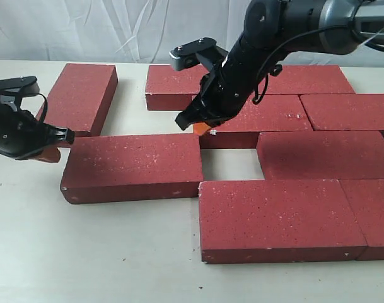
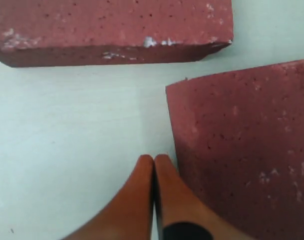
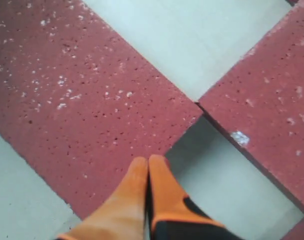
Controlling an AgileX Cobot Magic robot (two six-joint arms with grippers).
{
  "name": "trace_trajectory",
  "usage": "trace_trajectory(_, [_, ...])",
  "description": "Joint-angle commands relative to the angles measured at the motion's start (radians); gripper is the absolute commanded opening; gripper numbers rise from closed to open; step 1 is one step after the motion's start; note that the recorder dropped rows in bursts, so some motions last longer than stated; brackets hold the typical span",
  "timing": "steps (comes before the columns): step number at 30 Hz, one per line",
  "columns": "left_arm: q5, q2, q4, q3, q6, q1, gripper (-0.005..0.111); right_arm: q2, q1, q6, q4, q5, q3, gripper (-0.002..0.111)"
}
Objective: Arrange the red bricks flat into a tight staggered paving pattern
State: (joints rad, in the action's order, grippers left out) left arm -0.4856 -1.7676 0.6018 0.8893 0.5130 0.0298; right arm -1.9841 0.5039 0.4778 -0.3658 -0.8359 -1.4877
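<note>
Several red bricks lie flat on the white table (image 1: 116, 252). One loose brick (image 1: 132, 167) lies left of the grouped ones, with a gap to the brick (image 1: 324, 154) on its right. My left gripper (image 1: 53, 155) is shut and empty, low beside that loose brick's left end. In the left wrist view its orange fingertips (image 2: 154, 159) are pressed together right next to the brick's edge (image 2: 241, 150). My right gripper (image 1: 205, 129) is shut and empty, hovering at the loose brick's far right corner. Its tips (image 3: 149, 160) sit over that corner (image 3: 92, 100).
A separate brick (image 1: 91, 95) lies angled at the back left. Two bricks (image 1: 179, 85) (image 1: 311, 79) form the back row, two more (image 1: 267, 117) (image 1: 349, 110) lie in front of them, and two (image 1: 280, 218) (image 1: 374, 214) line the front right. A white backdrop hangs behind.
</note>
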Motion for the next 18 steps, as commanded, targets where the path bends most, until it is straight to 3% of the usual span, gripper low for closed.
trace_trajectory(1, [0.034, -0.029, 0.037, -0.001, 0.008, 0.049, 0.000, 0.000, -0.027, -0.035, 0.062, -0.002, 0.005, -0.001])
trace_trajectory(8, [0.084, -0.041, 0.082, -0.001, 0.023, 0.105, 0.000, 0.011, -0.071, -0.118, 0.175, -0.073, 0.017, -0.001])
trace_trajectory(18, [0.141, -0.061, 0.194, -0.001, 0.109, 0.186, 0.000, 0.149, -0.142, -0.128, 0.186, 0.110, 0.249, -0.001])
